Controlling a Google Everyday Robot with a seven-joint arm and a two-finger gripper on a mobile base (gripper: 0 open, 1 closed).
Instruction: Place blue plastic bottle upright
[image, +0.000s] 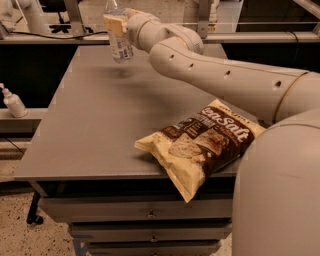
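The blue plastic bottle is clear with a pale printed label. It hangs roughly upright above the far left part of the grey table, its base a little above the surface. My gripper is at the end of the long white arm reaching across from the right, and it is shut on the bottle around its upper half. The bottle's cap is cut off by the top edge of the view.
A brown and cream chip bag lies at the table's front right, overhanging the front edge. A small white pump-dispenser bottle stands on a shelf left of the table. Drawers sit under the tabletop. Benches and cables run behind the table.
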